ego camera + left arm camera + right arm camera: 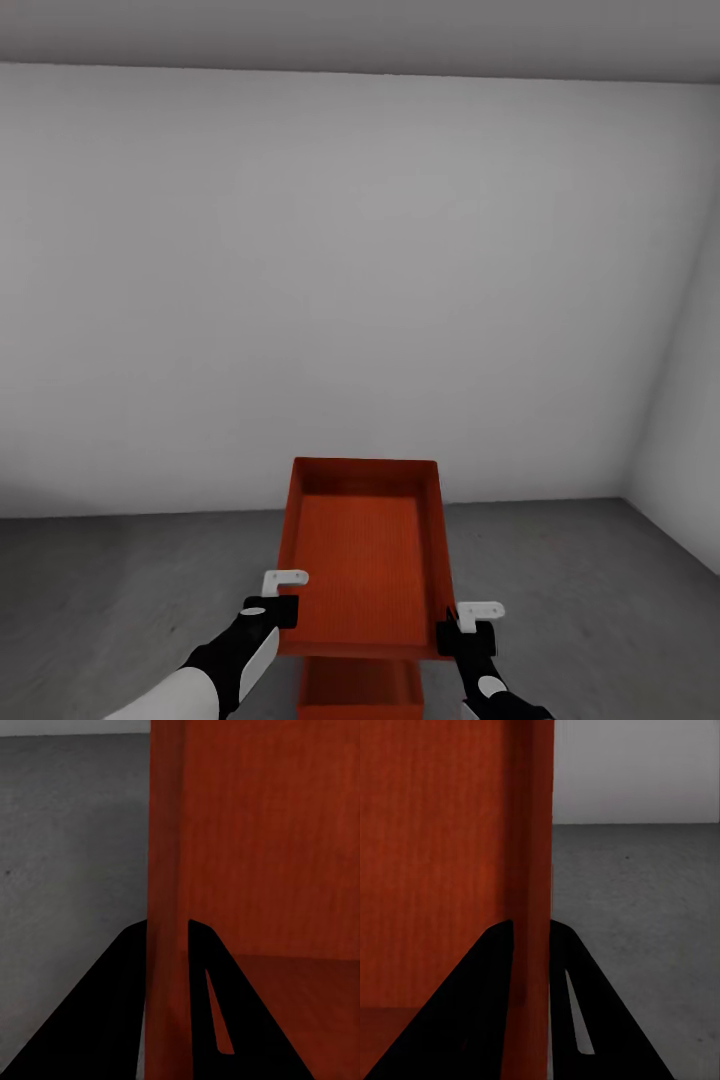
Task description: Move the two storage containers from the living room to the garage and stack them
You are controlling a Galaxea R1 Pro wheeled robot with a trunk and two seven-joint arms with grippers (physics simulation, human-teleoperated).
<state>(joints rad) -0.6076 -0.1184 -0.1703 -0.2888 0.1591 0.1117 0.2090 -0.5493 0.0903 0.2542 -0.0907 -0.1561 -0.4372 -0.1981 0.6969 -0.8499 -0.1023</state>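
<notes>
I hold one orange-red storage container [362, 560] in the air between both arms, its open top facing me. My left gripper [283, 608] is shut on its left side wall, and my right gripper [466, 634] is shut on its right side wall. Black fingers straddle the thin orange wall in the left wrist view [166, 926] and in the right wrist view [531, 924]. Directly below the held bin, part of the other storage container [362, 690] shows low against the dark grey concrete floor [120, 600] of the garage. Most of that lower bin is hidden by the held one.
A plain white wall [350, 280] stands close ahead. A second white wall [690, 440] meets it in a corner at the right. Grey concrete spreads to the left and to the right [600, 600] of the containers.
</notes>
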